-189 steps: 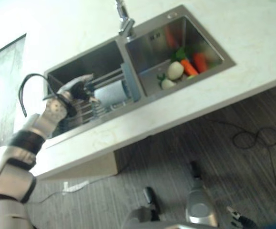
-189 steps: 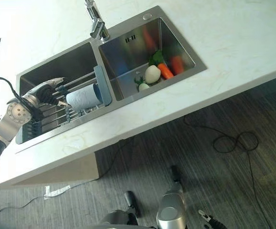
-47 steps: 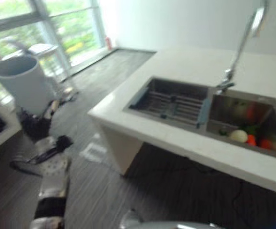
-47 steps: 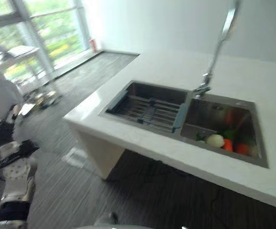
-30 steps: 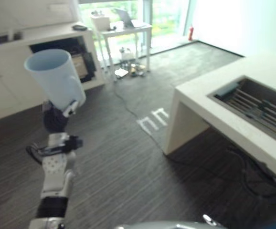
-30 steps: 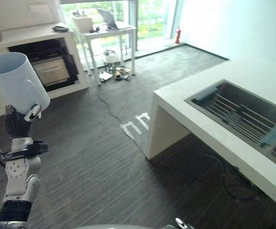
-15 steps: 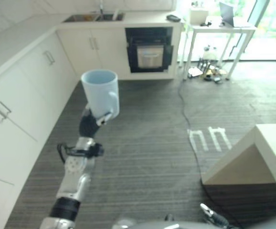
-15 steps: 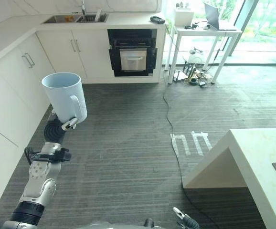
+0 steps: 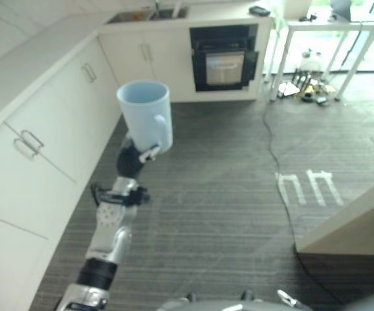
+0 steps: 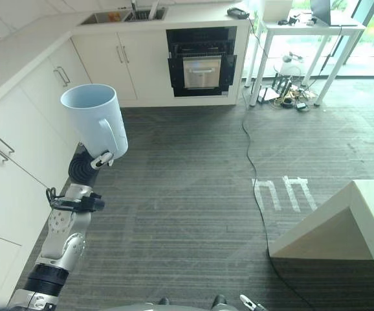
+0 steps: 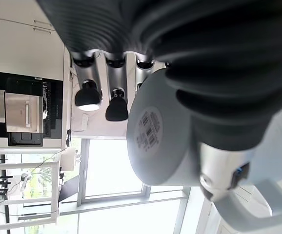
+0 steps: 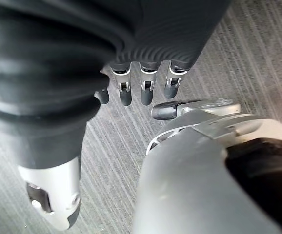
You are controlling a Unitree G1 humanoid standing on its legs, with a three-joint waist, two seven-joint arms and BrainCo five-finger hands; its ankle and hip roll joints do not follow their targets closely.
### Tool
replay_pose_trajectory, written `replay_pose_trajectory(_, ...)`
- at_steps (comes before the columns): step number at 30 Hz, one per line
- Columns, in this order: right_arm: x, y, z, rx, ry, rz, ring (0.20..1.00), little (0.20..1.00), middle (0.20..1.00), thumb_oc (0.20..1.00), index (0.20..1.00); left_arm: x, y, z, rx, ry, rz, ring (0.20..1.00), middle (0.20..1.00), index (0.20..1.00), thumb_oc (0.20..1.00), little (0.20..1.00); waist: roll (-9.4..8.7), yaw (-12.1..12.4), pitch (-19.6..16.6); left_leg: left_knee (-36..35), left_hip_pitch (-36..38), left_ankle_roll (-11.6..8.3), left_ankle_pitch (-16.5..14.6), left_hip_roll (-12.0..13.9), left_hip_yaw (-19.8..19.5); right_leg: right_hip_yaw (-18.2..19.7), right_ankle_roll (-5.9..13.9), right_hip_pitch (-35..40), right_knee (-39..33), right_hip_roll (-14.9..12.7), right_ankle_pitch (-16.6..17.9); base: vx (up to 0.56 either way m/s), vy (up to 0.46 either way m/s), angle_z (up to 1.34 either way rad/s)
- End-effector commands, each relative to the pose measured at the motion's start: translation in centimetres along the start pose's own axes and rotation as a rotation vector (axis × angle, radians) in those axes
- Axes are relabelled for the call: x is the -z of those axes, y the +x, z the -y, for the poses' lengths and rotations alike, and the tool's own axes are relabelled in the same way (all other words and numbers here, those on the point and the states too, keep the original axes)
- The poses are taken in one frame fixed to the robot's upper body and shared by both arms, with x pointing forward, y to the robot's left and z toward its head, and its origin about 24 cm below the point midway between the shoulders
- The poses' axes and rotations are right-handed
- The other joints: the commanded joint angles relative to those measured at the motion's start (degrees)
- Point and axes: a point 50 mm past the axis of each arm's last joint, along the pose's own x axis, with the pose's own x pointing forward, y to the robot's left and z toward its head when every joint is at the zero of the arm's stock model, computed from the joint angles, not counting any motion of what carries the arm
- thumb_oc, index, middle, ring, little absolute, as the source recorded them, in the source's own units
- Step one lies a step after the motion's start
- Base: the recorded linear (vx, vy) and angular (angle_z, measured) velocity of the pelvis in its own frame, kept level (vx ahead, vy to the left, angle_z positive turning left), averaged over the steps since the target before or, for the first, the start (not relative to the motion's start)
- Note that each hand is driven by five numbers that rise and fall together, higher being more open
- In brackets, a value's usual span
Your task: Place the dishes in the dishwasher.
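A pale blue mug (image 9: 145,113) stands upright and raised, mouth up, handle toward the right. My left hand (image 9: 130,162) grips it from below, fingers (image 11: 87,95) curled round its base (image 11: 165,141) and the thumb by the handle. In the right eye view the same mug (image 10: 93,120) is held above the dark striped floor, beside the white cabinets. My right hand (image 12: 143,87) hangs low over the floor with relaxed, nearly straight fingers and holds nothing.
White drawers and cabinets (image 10: 19,129) run along the left. A black built-in appliance (image 10: 200,65) sits in the far cabinet run, with a sink (image 10: 116,14) on the counter above. A white table (image 10: 303,26) stands at the back right. A white counter corner (image 10: 362,214) juts in at the lower right.
The whole view has swung from the sink island to the cabinet wall. The mug, earlier lying on the sink rack, is now held upright in my left hand.
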Motion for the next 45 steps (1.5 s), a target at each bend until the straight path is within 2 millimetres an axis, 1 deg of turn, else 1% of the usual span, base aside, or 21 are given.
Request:
replay_pose_trajectory(1, 1.1, 0.2, -0.7, -0.011, -0.025, -0.043, 1.0, 1.0, 1.0, 1.0, 1.0, -2.2, 0.7, -0.8, 0.008, 0.058, 0.114, 0.2, 0.2, 0.2, 0.2, 0.2, -2.24, 0.1, -2.6, 0.0, -1.6, -1.1, -3.2, -0.3, -3.8, 2.9, 3.59, 0.4, 2.6, -2.5, -4.0, 0.0, 0.0, 0.0)
replay_pose_trajectory(11, 1.6, 0.0, -0.4, -0.028, -0.022, -0.073, 1.0, 1.0, 1.0, 1.0, 1.0, -2.4, 0.4, -1.3, -0.018, 0.078, 0.114, 0.2, 0.2, 0.2, 0.2, 0.2, -2.61, 0.3, -2.7, 0.0, -0.7, -0.85, -4.0, -0.2, -2.6, 2.6, 3.84, 1.1, 1.7, -2.6, -3.8, 0.02, 0.001, -0.01)
replay_pose_trajectory(12, 1.1, 0.2, -0.6, -0.007, 0.111, -0.119, 1.0, 1.0, 1.0, 1.0, 1.0, -0.9, 2.4, 1.0, 0.057, -0.031, 0.056, 0.2, 0.2, 0.2, 0.2, 0.2, -2.3, -4.5, -1.2, 0.8, 0.0, -2.08, -1.9, 2.3, -3.9, 10.6, 1.38, 0.9, 4.6, 1.5, -5.7, 0.04, -0.014, 0.02)
replay_pose_trajectory(15, 1.4, 0.0, -0.4, -0.024, 0.151, -0.105, 1.0, 1.0, 1.0, 1.0, 1.0, -0.5, 2.0, 0.5, 0.049, -0.027, 0.034, 0.2, 0.2, 0.2, 0.2, 0.2, -2.07, -4.7, -1.3, 1.8, -0.2, -2.07, -2.3, 2.2, -4.1, 11.1, 1.02, 1.0, 5.3, 1.8, -6.4, 0.09, -0.041, 0.04)
replay_pose_trajectory(18, 0.9, 0.1, -0.2, -0.006, 0.139, -0.078, 1.0, 1.0, 1.0, 1.0, 1.0, -0.4, 1.5, -0.1, 0.024, -0.021, 0.028, 0.2, 0.2, 0.2, 0.2, 0.2, -2.45, -4.6, -0.7, 9.0, -2.0, -1.54, -5.0, 1.3, -4.7, 12.1, -0.01, 0.4, 7.2, 1.6, -7.4, 0.09, -0.053, -0.05)
replay_pose_trajectory(20, 0.0, 0.2, -0.3, -0.009, 0.134, -0.057, 1.0, 1.0, 1.0, 1.0, 1.0, -0.9, 1.5, -0.1, 0.021, 0.016, 0.052, 0.2, 0.2, 0.2, 0.2, 0.2, -3.46, -4.2, 0.4, 20.6, -5.9, -0.7, -8.0, -0.1, -4.6, 13.1, -1.02, -0.5, 9.1, 0.9, -8.1, 0.06, -0.04, -0.03)
replay_pose_trajectory(21, -0.8, 0.3, -0.2, 0.005, 0.101, -0.035, 1.0, 1.0, 1.0, 1.0, 1.0, -1.5, 1.6, -0.5, 0.003, 0.016, 0.072, 0.2, 0.2, 0.2, 0.2, 0.2, -3.66, -3.7, 1.7, 30.5, -11.5, -1.13, -5.9, -0.4, -5.4, 13.3, -2.11, -0.9, 10.2, 1.2, -8.2, 0.09, 0.004, -0.05)
replay_pose_trajectory(22, -0.9, 0.2, 0.0, 0.018, 0.076, -0.03, 1.0, 1.0, 1.0, 1.0, 1.0, -1.6, 1.7, -0.7, -0.012, 0.017, 0.077, 0.2, 0.2, 0.2, 0.2, 0.2, -3.27, -3.7, 2.3, 31.0, -13.5, -1.71, -3.5, 0.4, -5.2, 13.2, -2.38, -0.9, 10.6, 1.8, -8.2, 0.12, 0.053, -0.22)
replay_pose_trajectory(25, -1.3, 0.1, 0.5, 0.04, 0.074, -0.022, 1.0, 1.0, 1.0, 1.0, 1.0, -1.5, 2.0, -1.0, -0.011, 0.027, 0.084, 0.2, 0.2, 0.2, 0.2, 0.2, -1.8, -3.6, 3.0, 14.3, -12.2, -3.13, 0.3, 2.9, -2.9, 12.9, -1.14, 0.4, 11.0, 2.3, -9.8, 0.34, 0.279, -0.1)
replay_pose_trajectory(26, -1.4, -0.1, 1.2, 0.062, 0.075, -0.024, 1.0, 1.0, 1.0, 1.0, 1.0, -1.4, 2.0, -0.9, -0.002, 0.029, 0.085, 0.2, 0.2, 0.2, 0.2, 0.2, -0.66, -3.2, 3.0, 5.0, -12.8, -4.77, 5.5, 4.6, -3.2, 13.0, -0.72, 2.9, 10.6, 2.7, -11.5, 0.48, 0.356, 0.03)
replay_pose_trajectory(27, -1.3, -0.3, 1.7, 0.077, 0.073, -0.03, 1.0, 1.0, 1.0, 1.0, 1.0, -1.3, 1.9, -0.9, -0.004, 0.028, 0.086, 0.2, 0.2, 0.2, 0.2, 0.2, -0.5, -2.8, 3.0, 2.4, -13.6, -5.4, 7.5, 5.1, -4.5, 13.7, -0.5, 4.7, 10.4, 2.5, -12.3, 0.61, 0.462, 0.26)
replay_pose_trajectory(32, -0.3, -0.4, 1.9, 0.12, 0.104, -0.042, 1.0, 1.0, 1.0, 1.0, 1.0, -0.7, 2.0, -1.1, -0.026, 0.034, 0.08, 0.2, 0.2, 0.2, 0.2, 0.2, -1.25, -2.5, 1.9, 6.4, -14.8, -3.67, 3.9, 3.8, -4.6, 14.0, 1.95, 7.7, 12.9, -1.7, -15.0, 0.39, 0.334, -0.17)
replay_pose_trajectory(33, 0.5, -0.5, 2.0, 0.126, 0.115, -0.055, 1.0, 1.0, 1.0, 1.0, 1.0, -0.6, 2.4, -1.2, -0.026, 0.047, 0.069, 0.2, 0.2, 0.2, 0.2, 0.2, -1.86, -2.4, 1.2, 8.3, -14.8, -2.43, 2.4, 2.4, -5.6, 13.8, 3.01, 8.0, 14.1, -3.3, -14.7, 0.49, 0.429, -0.18)
replay_pose_trajectory(35, 1.9, -0.8, 2.2, 0.128, 0.115, -0.079, 1.0, 1.0, 1.0, 1.0, 1.0, -0.5, 3.1, -1.0, -0.012, 0.08, 0.057, 0.2, 0.2, 0.2, 0.2, 0.2, -2.81, -3.0, 0.3, 9.3, -13.0, 0.48, 0.1, 0.2, -5.5, 13.5, 4.92, 4.5, 24.1, -6.7, -7.4, 0.5, 0.484, -0.3)
replay_pose_trajectory(36, 2.4, -1.0, 2.5, 0.123, 0.128, -0.07, 1.0, 1.0, 1.0, 1.0, 1.0, -0.9, 3.9, -0.7, 0.006, 0.097, 0.054, 0.2, 0.2, 0.2, 0.2, 0.2, -2.53, -3.2, -0.1, 9.9, -11.4, 2.36, -1.6, -1.6, -6.6, 13.6, 4.56, 1.1, 32.8, -8.0, -3.4, 0.42, 0.412, -0.17)
replay_pose_trajectory(38, 2.5, -1.0, 2.3, 0.097, 0.124, -0.058, 1.0, 1.0, 1.0, 1.0, 1.0, -1.1, 4.3, -0.8, -0.002, 0.11, 0.041, 0.2, 0.2, 0.2, 0.2, 0.2, -2.1, -3.5, -0.2, 9.5, -8.4, 3.32, -2.8, -2.6, -5.8, 11.4, 4.01, -4.5, 40.4, -9.8, 1.0, 0.42, 0.354, 0.1)
replay_pose_trajectory(39, 2.5, -0.9, 2.1, 0.089, 0.114, -0.052, 1.0, 1.0, 1.0, 1.0, 1.0, -1.1, 4.3, -0.8, -0.005, 0.112, 0.041, 0.2, 0.2, 0.2, 0.2, 0.2, -1.89, -3.7, 0.0, 9.1, -7.3, 3.44, -3.0, -2.6, -5.2, 10.9, 3.32, -6.7, 40.4, -8.9, -0.6, 0.35, 0.194, 0.1)
replay_pose_trajectory(41, 2.1, -0.8, 1.9, 0.082, 0.122, -0.033, 1.0, 1.0, 1.0, 1.0, 1.0, -1.2, 4.3, -0.7, 0.019, 0.114, 0.048, 0.2, 0.2, 0.2, 0.2, 0.2, -2.51, -4.7, 0.5, 8.0, -4.9, 3.35, -3.1, -3.6, -5.0, 9.7, 2.62, -8.9, 32.4, -2.6, -5.5, 0.4, -0.013, 0.02)
replay_pose_trajectory(42, 1.8, -0.8, 1.8, 0.082, 0.139, -0.026, 1.0, 1.0, 1.0, 1.0, 1.0, -1.1, 4.3, -0.6, 0.032, 0.117, 0.049, 0.2, 0.2, 0.2, 0.2, 0.2, -2.56, -4.9, 0.6, 7.5, -4.2, 3.44, -3.4, -3.9, -5.2, 8.7, 2.49, -9.7, 28.0, -1.6, -5.5, 0.45, -0.132, 0.13)
replay_pose_trajectory(44, 1.7, -0.7, 1.7, 0.078, 0.152, -0.025, 1.0, 1.0, 1.0, 1.0, 1.0, -1.4, 4.1, -0.6, 0.037, 0.118, 0.05, 0.2, 0.2, 0.2, 0.2, 0.2, -3.87, -5.8, 1.1, 7.6, -1.7, 3.59, -5.9, -5.3, -5.5, 8.7, 4.36, -13.2, 15.5, -2.2, -0.2, 0.46, -0.21, 0.38)
replay_pose_trajectory(45, 1.7, -0.6, 1.6, 0.078, 0.162, -0.025, 1.0, 1.0, 1.0, 1.0, 1.0, -1.6, 4.1, -0.5, 0.038, 0.102, 0.051, 0.2, 0.2, 0.2, 0.2, 0.2, -4.42, -6.6, 1.2, 7.9, -0.3, 3.67, -7.7, -6.1, -6.4, 10.2, 5.76, -15.2, 10.4, -2.7, 4.9, 0.51, -0.251, 0.71)
